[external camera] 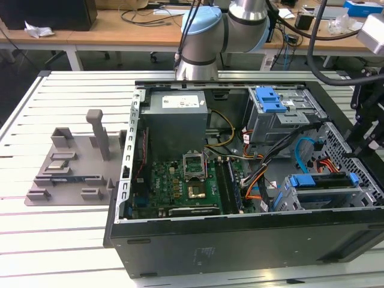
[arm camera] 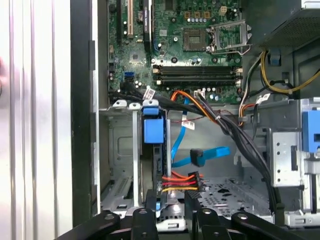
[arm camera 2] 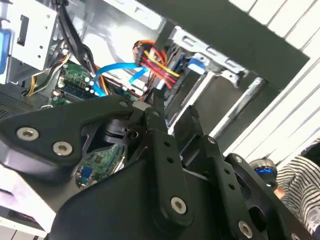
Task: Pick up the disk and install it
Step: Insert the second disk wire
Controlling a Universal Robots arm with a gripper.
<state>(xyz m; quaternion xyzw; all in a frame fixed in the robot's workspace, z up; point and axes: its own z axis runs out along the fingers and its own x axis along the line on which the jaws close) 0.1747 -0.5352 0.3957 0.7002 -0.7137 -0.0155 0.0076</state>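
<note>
The disk (external camera: 318, 187) sits in the exterior view inside the drive cage (external camera: 360, 195) at the open computer case's (external camera: 240, 240) front corner, on the exterior view's right, its blue side rails showing along the top edge. The gripper (external camera: 362, 135) hangs just above and beside that cage. In the second wrist view the two black fingers (arm camera 2: 156, 117) stand apart with a narrow gap and nothing pinched between them, pointing toward the cage and the bundle of red, orange and yellow power wires (arm camera 2: 152, 57). In the first wrist view the disk stands on edge in its slot, the blue rail tab toward the motherboard (arm camera: 190, 45), with a blue data cable (arm camera: 200, 156) and the orange-red plug (arm camera: 182, 180) just beside it; the spread fingers frame the slot's near end. By my reading the pick-up is done and the install step is at or near its end; whether the disk is fully home I cannot tell. Any further seating would call for a straight push along the rails, clear of the cables.
</note>
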